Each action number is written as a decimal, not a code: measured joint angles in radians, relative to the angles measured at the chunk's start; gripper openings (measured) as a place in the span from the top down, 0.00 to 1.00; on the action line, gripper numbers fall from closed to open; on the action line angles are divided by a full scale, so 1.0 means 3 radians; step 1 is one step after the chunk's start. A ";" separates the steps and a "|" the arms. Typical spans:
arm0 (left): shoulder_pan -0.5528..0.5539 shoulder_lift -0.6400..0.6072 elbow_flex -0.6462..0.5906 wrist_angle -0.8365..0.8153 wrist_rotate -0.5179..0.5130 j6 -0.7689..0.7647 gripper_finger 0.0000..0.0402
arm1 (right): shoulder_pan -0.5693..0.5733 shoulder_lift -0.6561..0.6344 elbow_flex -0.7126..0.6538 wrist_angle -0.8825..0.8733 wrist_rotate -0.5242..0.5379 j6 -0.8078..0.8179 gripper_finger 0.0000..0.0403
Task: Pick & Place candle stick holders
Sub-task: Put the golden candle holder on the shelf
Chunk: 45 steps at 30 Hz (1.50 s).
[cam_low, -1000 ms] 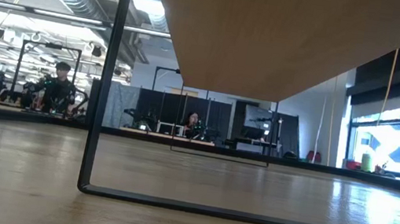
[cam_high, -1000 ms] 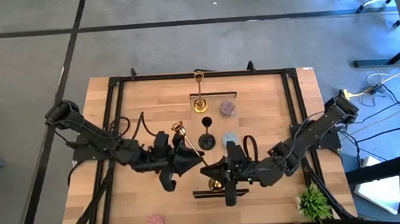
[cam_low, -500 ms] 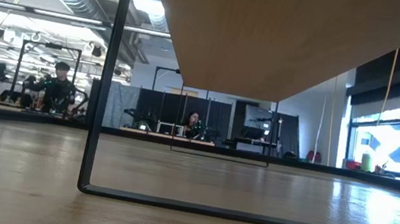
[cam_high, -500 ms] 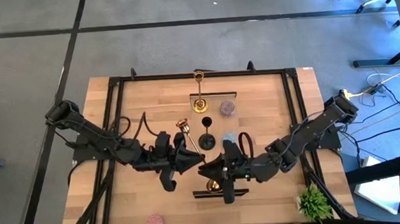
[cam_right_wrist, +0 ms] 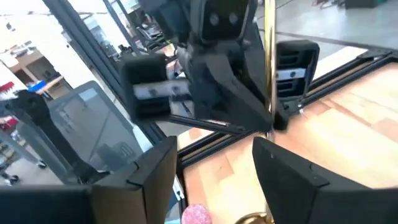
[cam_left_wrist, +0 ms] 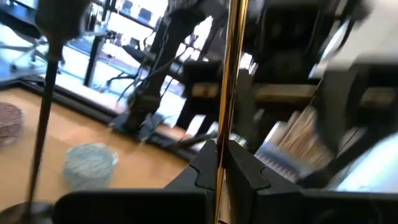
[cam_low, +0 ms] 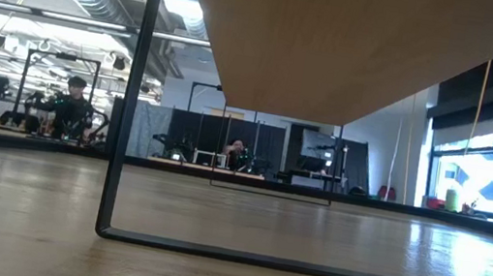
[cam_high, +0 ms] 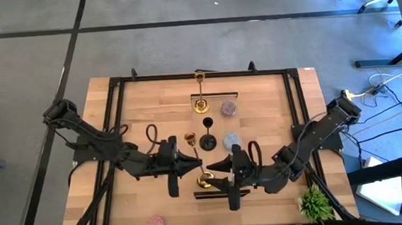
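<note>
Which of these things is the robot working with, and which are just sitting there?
Part of the job:
- gold holder in the shut left gripper
- gold holder at the back
- black holder
- mauve round thing
- light-blue round thing
- pink round thing
- right gripper, open beside the held one

Just lying about:
- green plant
- black frame rails

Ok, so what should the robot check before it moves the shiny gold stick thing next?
1. Left gripper pinching the gold candle holder by its stem: ok, its fingers are closed on it.
2. Right gripper let go: ok, fingers apart, stem between them untouched.
3. Holder upright: not ok, it leans in the high view.
4. Holder's base resting on the table: cannot tell.
5. Black candle holder out of the way: ok, standing apart.
</note>
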 joint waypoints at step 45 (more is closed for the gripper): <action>-0.0483 0.1335 0.1554 -0.1945 -0.2175 -0.0761 0.98 | 0.1220 -0.1107 -0.0429 -0.1762 0.0930 0.0322 0.54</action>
